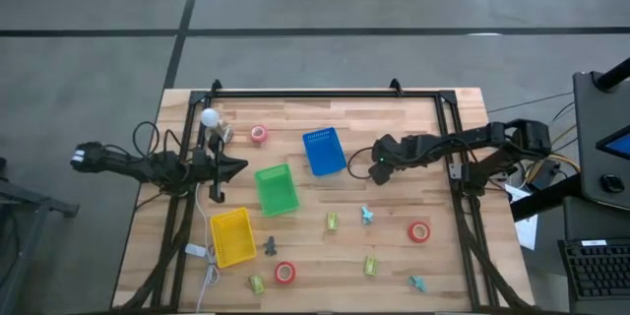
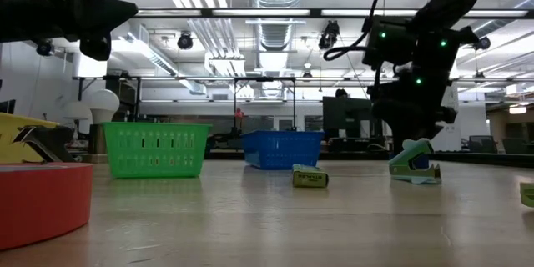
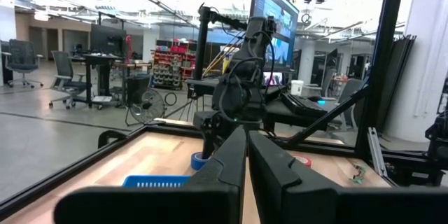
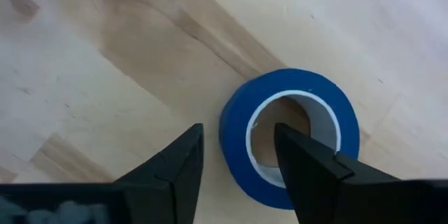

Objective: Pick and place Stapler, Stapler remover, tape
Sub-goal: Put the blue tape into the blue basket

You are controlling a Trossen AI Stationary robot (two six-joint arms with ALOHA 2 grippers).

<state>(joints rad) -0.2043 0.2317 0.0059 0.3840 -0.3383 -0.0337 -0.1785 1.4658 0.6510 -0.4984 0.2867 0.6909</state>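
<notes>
A blue tape roll (image 4: 290, 136) lies flat on the wood, also seen as the blue tape roll (image 3: 199, 159) in the left wrist view. My right gripper (image 4: 238, 131) hangs over it, open and pointing down. One finger stands outside the ring's wall and the other over its pale core. In the high view my right gripper (image 1: 360, 169) is beside the blue bin (image 1: 324, 151) and hides the roll. Red tape rolls (image 1: 259, 134) (image 1: 419, 231) (image 1: 284, 273), small green staplers (image 1: 333, 221) (image 1: 371, 266) and teal stapler removers (image 1: 366, 215) (image 1: 417, 282) lie scattered. My left gripper (image 1: 239, 167) waits, shut, at the table's left.
A green bin (image 1: 276, 189) and a yellow bin (image 1: 232, 236) stand left of centre. A white bulb-shaped object (image 1: 209, 118) and cables lie by the left arm. A dark remover (image 1: 270, 246) and another stapler (image 1: 256, 283) are near the front edge. A black frame (image 1: 325, 94) rims the table.
</notes>
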